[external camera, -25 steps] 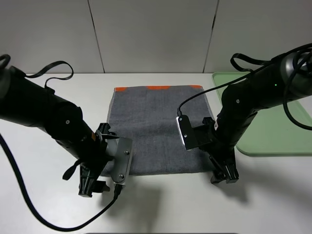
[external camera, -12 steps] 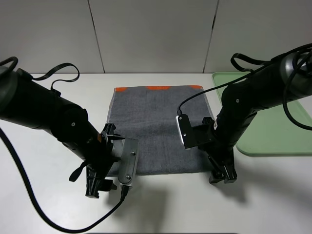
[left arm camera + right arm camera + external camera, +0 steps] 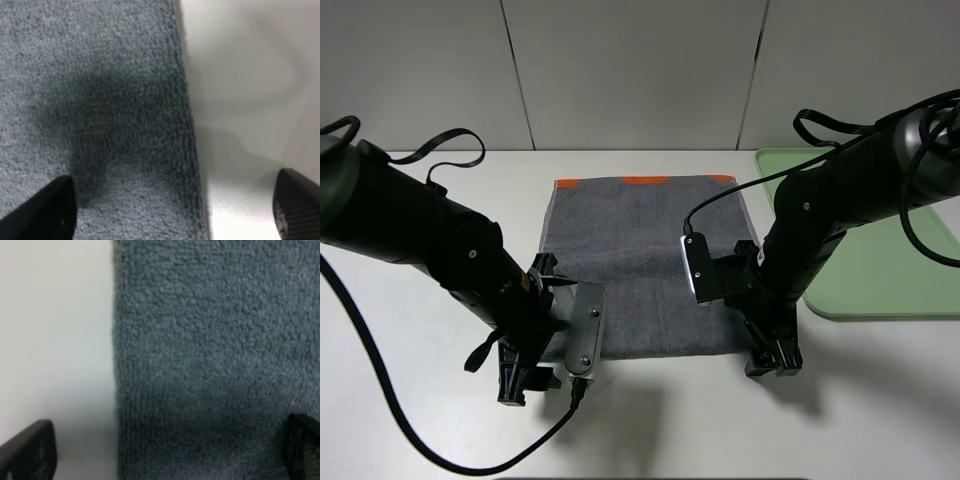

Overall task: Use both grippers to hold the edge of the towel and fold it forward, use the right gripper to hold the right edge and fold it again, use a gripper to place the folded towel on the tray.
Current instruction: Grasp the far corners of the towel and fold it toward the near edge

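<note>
The dark grey towel (image 3: 640, 255) lies flat on the white table, its orange band along the far edge. The pale green tray (image 3: 880, 240) sits at the right. My left gripper (image 3: 523, 380) hangs low over the towel's near left corner. In the left wrist view the towel (image 3: 100, 100) shows with the gripper (image 3: 170, 212) open, one fingertip (image 3: 45, 212) over cloth and the other over bare table. My right gripper (image 3: 769, 358) is low at the near right corner. In the right wrist view it (image 3: 165, 452) is open astride the towel's (image 3: 215, 340) near edge.
The white table (image 3: 650, 430) runs in front of the towel and to its left. A black cable (image 3: 380, 420) loops over the near left of the table. A grey panelled wall stands behind the table.
My left gripper has moved right and nearer, down to the towel's near left corner. My right gripper has shifted slightly left at the near right corner. The towel has not moved.
</note>
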{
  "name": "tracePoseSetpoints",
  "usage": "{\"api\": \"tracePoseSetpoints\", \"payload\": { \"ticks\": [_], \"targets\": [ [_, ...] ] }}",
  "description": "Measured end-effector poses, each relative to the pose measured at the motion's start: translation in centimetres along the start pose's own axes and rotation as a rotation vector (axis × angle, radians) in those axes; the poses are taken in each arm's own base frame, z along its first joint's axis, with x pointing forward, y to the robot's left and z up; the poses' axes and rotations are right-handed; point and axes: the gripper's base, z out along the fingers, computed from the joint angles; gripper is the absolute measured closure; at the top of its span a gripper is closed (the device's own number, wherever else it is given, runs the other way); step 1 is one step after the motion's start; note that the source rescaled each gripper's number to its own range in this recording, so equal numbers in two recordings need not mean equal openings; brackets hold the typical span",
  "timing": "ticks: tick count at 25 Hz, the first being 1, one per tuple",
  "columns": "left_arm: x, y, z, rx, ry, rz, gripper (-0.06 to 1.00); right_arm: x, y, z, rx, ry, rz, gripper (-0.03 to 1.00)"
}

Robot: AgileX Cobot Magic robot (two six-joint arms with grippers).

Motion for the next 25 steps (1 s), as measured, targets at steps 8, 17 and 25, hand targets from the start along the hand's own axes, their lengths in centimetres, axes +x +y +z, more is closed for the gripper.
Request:
{"api": "tracePoseSetpoints", "payload": {
  "ticks": [8, 17, 25],
  "targets": [
    [-0.02, -0.09, 0.14, 0.005, 0.001, -0.011, 0.39, -0.02, 0.0, 0.0, 0.0, -0.002, 0.004, -0.03],
    [-0.12, 0.11, 0.39, -0.021, -0.01, -0.002, 0.77, -0.08, -0.06, 0.02, 0.006, -0.009, 0.014, 0.28],
    [-0.15, 0.2, 0.43, -0.032, -0.014, 0.008, 0.92, -0.15, -0.27, 0.05, 0.029, -0.017, 0.022, 0.62]
  ]
}}
